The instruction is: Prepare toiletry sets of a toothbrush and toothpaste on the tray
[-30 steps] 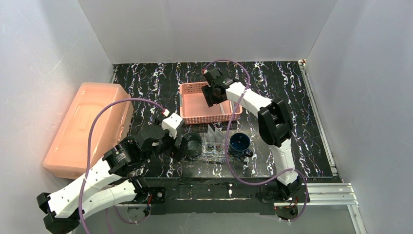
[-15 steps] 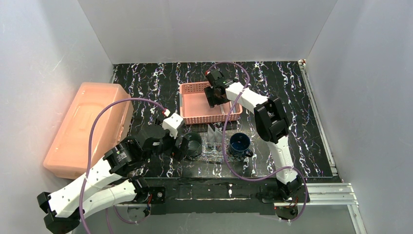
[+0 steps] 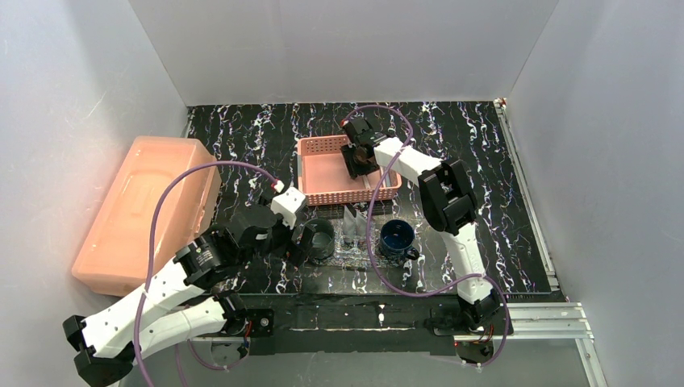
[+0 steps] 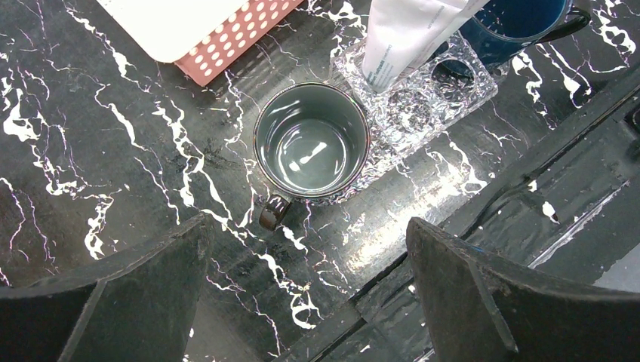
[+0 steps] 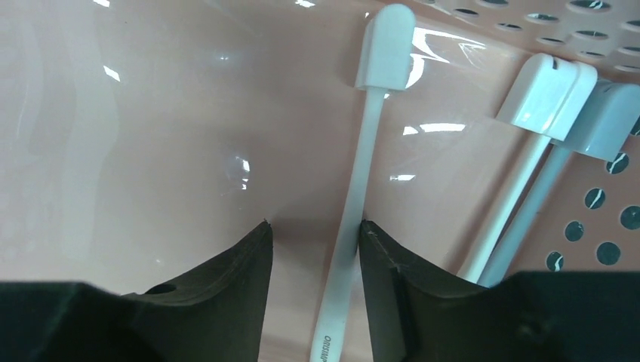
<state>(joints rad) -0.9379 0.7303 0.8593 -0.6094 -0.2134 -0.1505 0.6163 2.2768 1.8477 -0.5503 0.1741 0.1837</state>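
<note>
My right gripper [image 5: 315,226] is down inside the pink basket [image 3: 309,147], its jaws either side of a white toothbrush [image 5: 364,158] lying on the basket floor. The right finger touches the handle and a gap remains on the left, so the gripper is open. Two more toothbrushes [image 5: 528,158] lie against the basket wall. The glittery clear tray [image 4: 460,90] holds a white toothpaste tube [image 4: 404,38] standing between a grey cup [image 4: 311,139] and a blue cup [image 4: 521,23]. My left gripper [image 4: 308,222] hovers wide open and empty, just short of the grey cup.
A big salmon plastic box [image 3: 145,210] sits at the left of the black marbled table. Purple cables loop over both arms. White walls enclose the table on three sides.
My right gripper has settled a little deeper into the basket and its jaws have narrowed around the toothbrush handle. The left arm has hardly moved.
</note>
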